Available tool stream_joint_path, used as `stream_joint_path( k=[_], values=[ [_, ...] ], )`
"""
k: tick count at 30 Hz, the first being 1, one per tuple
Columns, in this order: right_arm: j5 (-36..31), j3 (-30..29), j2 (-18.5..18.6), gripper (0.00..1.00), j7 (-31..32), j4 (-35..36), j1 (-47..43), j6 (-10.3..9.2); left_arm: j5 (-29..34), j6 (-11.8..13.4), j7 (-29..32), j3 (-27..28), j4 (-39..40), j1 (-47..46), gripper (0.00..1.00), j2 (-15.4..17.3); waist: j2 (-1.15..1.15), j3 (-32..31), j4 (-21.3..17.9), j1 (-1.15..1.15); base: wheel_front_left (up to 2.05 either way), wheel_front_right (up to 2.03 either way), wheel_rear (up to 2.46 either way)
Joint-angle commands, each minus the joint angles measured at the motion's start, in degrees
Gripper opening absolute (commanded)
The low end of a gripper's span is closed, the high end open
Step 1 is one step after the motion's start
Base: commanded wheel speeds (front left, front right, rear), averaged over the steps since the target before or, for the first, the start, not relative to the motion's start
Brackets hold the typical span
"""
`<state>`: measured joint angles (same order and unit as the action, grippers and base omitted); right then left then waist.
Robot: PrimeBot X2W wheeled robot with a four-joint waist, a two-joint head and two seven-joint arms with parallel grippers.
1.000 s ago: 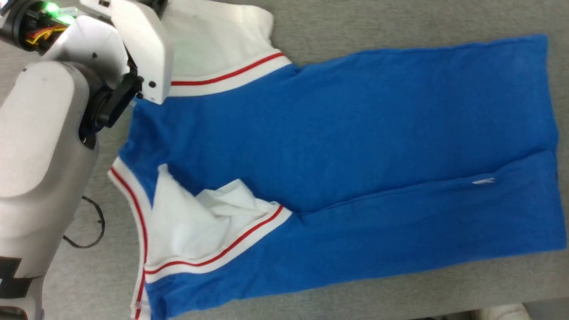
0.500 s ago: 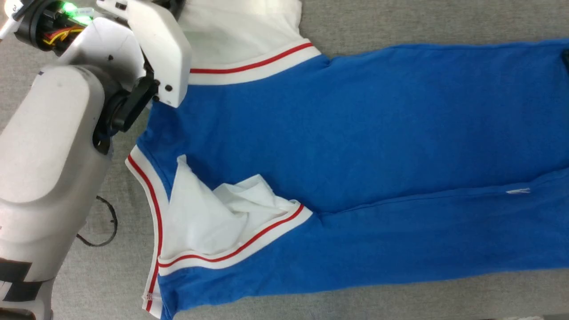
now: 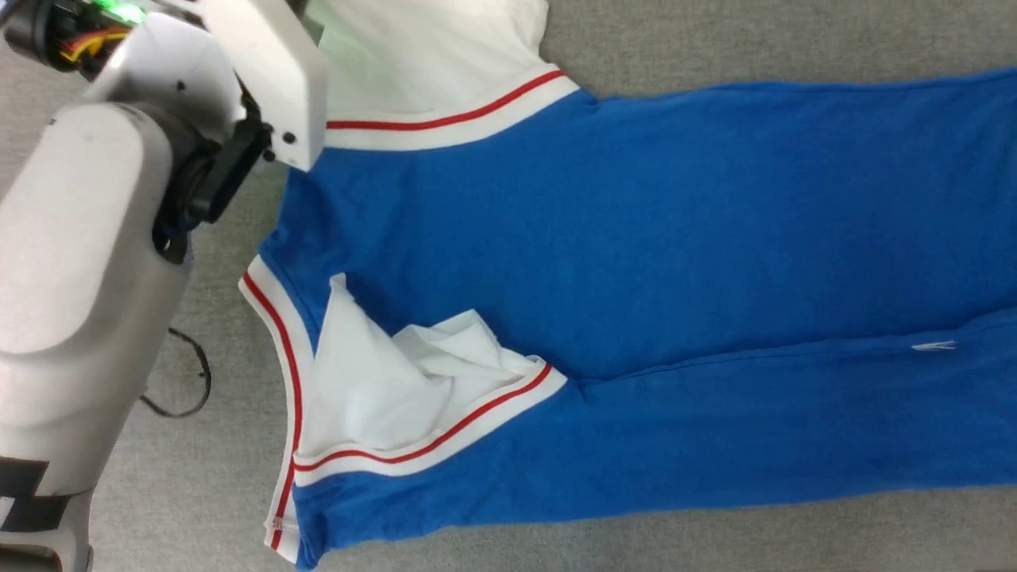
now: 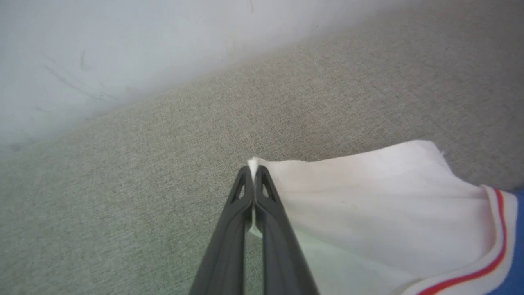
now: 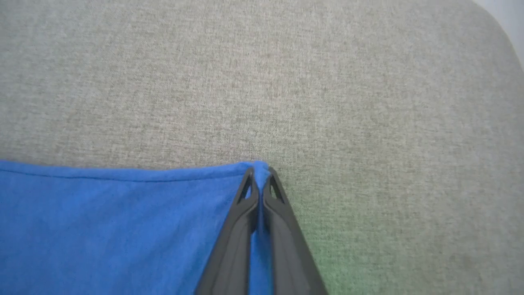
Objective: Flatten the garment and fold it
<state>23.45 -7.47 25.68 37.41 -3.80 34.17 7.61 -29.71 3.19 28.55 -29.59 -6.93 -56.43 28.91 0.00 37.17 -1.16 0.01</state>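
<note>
In the head view the garment [image 3: 636, 238] lay spread over the grey fabric surface [image 3: 755, 40], its blue body running off the right edge and its collar toward the left. One white sleeve [image 3: 429, 48] reached the top edge, just beside the pale left arm [image 3: 71, 278]. The other white sleeve [image 3: 373, 389] was folded in onto the blue body (rumpled, its red stripe trim showing). A loop of black cable [image 3: 187, 389] lay on the surface near the arm.

In the left wrist view the left gripper [image 4: 254, 171] was pinched tight on the outer corner of the white sleeve, and a tuft of white cloth poked out past the tips. The rest of that sleeve spread to the right of the fingers, down to the red stripe and a sliver of blue at the lower right. A pale wall [image 4: 123, 49] rose behind the surface.

In the right wrist view the right gripper [image 5: 258, 174] was clamped on a corner of the blue hem. The blue cloth stretched away to the left of the fingers, with bare grey surface above and to the right.
</note>
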Motion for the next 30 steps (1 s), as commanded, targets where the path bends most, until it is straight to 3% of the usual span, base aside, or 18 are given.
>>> stream_joint_path(
  k=[1,6,12,22,26,30],
  values=[
    [-0.11,-0.29,-0.18,0.0,-1.03,-0.26,0.52,-0.12,-0.45,0.45,-1.79,0.79,0.03,0.48,0.0,-0.15,0.0,-2.13,0.11,-0.01,0.0,0.0,0.0],
    [0.27,-1.38,-0.76,0.0,-3.68,0.27,-1.7,-0.12,-1.29,0.1,-7.44,2.22,2.71,4.28,0.0,0.69,0.0,-7.16,0.36,-0.01,0.0,0.0,0.0],
    [0.76,-3.8,-2.11,0.0,-5.6,2.04,-8.75,-0.12,-3.05,1.1,-11.71,3.33,10.57,15.32,0.0,3.25,0.0,-14.36,0.96,-0.01,0.0,0.0,0.0],
    [1.26,-9.33,-8.34,0.0,-6.01,8.07,-23.39,-0.12,-5.35,7.16,-15.22,3.43,25.49,37.71,0.0,5.9,0.0,-21.9,2.22,-0.01,0.0,0.0,0.0],
    [1.37,-10.1,-11.04,0.0,-5.51,9.14,-27.77,-0.12,-6.74,10.27,-17.35,4.03,26.98,46.03,0.0,5.68,0.0,-22.76,2.01,-0.01,0.0,0.0,0.0],
    [1.19,-9.88,-12.58,0.0,-4.88,8.83,-30.16,-0.12,-7.82,11.81,-19.07,4.4,25.94,51.54,0.0,5.49,0.0,-23.04,1.68,-0.01,0.0,0.0,0.0]
  ],
)
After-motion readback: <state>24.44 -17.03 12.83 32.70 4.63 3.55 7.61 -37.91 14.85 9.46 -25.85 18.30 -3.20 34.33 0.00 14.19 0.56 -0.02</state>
